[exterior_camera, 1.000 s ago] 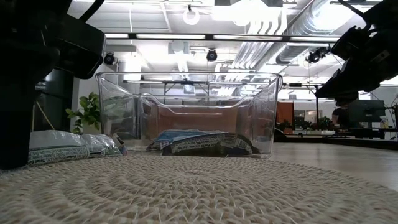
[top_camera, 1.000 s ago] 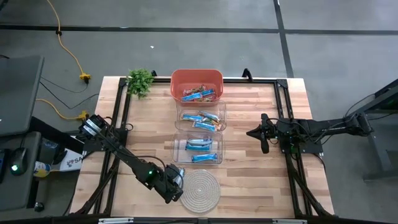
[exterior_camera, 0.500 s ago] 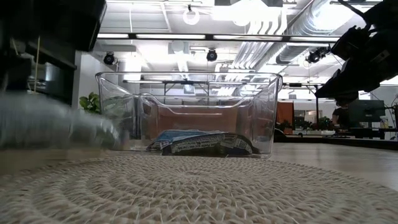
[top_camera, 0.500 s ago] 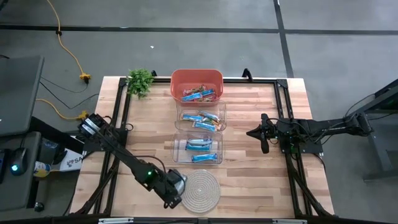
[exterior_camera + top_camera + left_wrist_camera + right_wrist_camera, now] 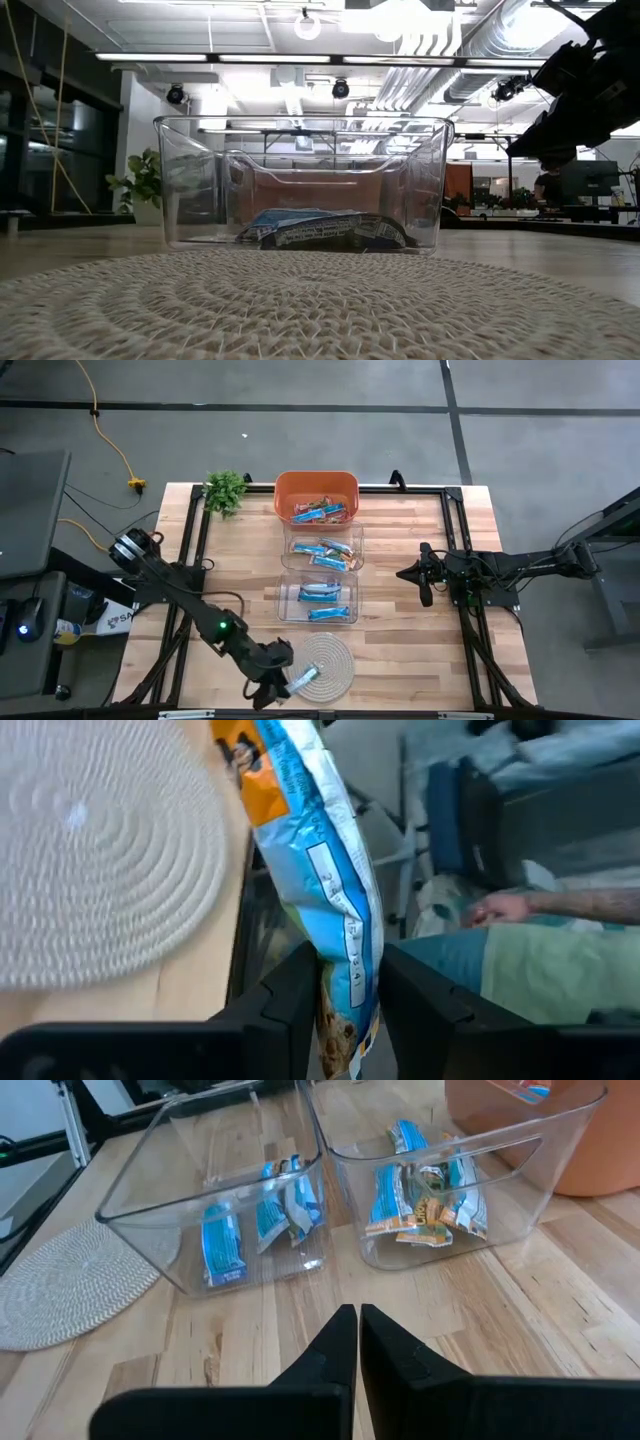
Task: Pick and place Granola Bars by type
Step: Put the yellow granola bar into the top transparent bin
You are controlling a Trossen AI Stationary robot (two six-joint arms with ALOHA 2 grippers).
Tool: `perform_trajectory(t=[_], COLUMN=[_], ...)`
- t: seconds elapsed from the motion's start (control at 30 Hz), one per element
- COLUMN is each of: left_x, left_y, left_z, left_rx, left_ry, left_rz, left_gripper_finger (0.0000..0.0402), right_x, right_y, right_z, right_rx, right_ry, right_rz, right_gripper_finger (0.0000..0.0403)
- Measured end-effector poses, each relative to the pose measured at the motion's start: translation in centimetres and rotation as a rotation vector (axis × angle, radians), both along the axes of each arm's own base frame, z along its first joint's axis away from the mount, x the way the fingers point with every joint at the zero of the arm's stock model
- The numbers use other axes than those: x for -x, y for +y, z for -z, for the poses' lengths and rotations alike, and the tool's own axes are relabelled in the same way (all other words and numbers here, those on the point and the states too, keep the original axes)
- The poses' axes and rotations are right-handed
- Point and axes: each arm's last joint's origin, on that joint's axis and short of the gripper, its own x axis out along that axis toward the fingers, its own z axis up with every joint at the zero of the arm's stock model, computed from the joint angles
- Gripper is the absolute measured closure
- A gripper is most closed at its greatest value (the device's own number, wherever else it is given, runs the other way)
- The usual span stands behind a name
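At the left, the left tool (image 5: 283, 682) is now at the near edge of the counter (image 5: 400, 650), by the near left rim of the woven coaster (image 5: 330, 660). Half a second ago it stood higher up on the coaster's left side, so the arm has swung toward the front edge and turned. Its fingers (image 5: 300, 995) pinch the end of a light blue granola bar (image 5: 325, 890), and the bar sticks out over the coaster rim, clear of the wood. In the low view the dark arm and the wrapped bar that filled the left side a second ago are gone; the coaster, the near clear bin (image 5: 300, 180), the plant and the right arm still show there.

I judge this means that the bar is lifted and ready to be carried to a bin of its type.

In the middle, the orange bin (image 5: 316, 495) at the far side holds mixed bars. The middle clear bin (image 5: 322, 548) holds blue bars with orange ends, and the near clear bin holds plain blue ones.

At the right, the right tool (image 5: 357, 1342) waits beside the bins with its fingers pressed together, holding nothing.
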Motion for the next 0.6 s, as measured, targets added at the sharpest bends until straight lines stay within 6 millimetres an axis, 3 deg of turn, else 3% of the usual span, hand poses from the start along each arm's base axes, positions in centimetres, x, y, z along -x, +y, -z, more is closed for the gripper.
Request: perform_trajectory(t=[0.33, 0.6], left_x=[1.4, 2.2], left_y=[2.0, 6.2], left_z=[-5.1, -8.2], left_rx=[-0.158, -0.412], left_ry=[-0.370, -0.530], left_rz=[0.033, -0.060], left_gripper_finger=[0.0301, 0.0301], right_x=[0.0, 0.0], right_y=[0.0, 0.0], right_z=[0.0, 0.0], right_rx=[0.000, 0.000], right_ry=[0.000, 0.000], right_rz=[0.000, 0.001], right_gripper_finger=[0.0402, 0.0402])
